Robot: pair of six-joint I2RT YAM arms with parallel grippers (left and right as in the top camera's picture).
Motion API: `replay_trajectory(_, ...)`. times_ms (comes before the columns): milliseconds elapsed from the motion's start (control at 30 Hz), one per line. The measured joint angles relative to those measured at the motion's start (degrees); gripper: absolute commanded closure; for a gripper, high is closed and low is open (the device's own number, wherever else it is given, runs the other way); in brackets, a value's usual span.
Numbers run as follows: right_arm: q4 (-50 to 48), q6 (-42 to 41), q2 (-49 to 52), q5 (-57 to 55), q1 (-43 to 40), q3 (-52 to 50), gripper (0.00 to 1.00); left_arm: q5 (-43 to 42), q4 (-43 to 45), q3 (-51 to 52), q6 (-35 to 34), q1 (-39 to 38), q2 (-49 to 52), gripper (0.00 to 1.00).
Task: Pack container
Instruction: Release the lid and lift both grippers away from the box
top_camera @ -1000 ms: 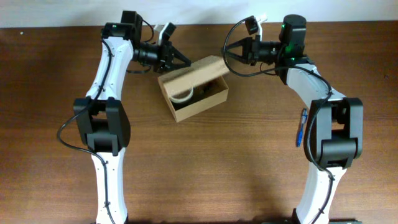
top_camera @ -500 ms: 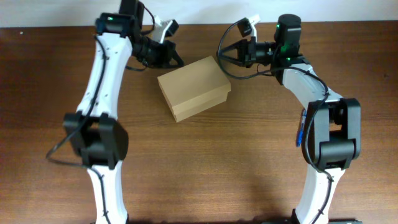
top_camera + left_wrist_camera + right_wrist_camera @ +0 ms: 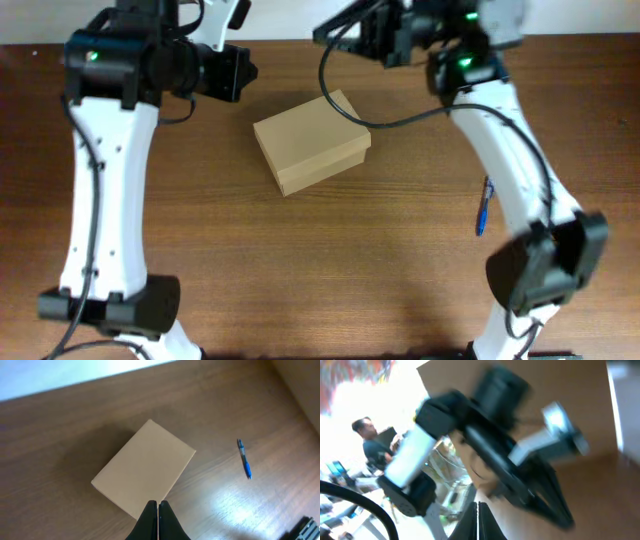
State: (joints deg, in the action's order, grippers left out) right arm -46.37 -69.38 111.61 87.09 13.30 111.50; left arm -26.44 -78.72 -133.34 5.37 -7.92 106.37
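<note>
Overhead: risk of the lid springing back up from untucked side tabs, with nothing pressing on the container point(image 3: 312, 143). Plain tan cardboard, lid down flat, no gap visible.

Left wrist: left gripper point(image 3: 158, 508) pressed together, empty. Container just ahead of and below the tips, blue pen point(image 3: 244, 458) well off to their right.

Right wrist: right gripper point(image 3: 478, 508) pressed together, holding nothing. Blurred view, container not in frame.
</note>
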Motion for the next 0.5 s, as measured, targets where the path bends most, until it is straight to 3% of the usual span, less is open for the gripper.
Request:
replay_trajectory(233,2.0,-2.9,-2.0,-1.9,-0.5,16.7,0.96,0.7,-0.8,0.0,-0.6,0.0,-3.6,0.97)
replay_trajectory(300,7.1,-3.0,-1.9,-4.4,-0.7,21.5,0.96,0.9,-0.8,0.0,-0.8,0.0,-4.0,0.97)
replay_trajectory(367,16.5,-1.0,-1.9,-7.1,-1.3,26.2,0.96,1.0,-0.8,0.0,-1.2,0.0,-4.1,0.97)
replay_trajectory(500,50.6,10.8,-2.1,-16.4,-5.5,35.8,0.96,1.0,-1.0,0.0,-1.8,0.0,-4.2,0.97)
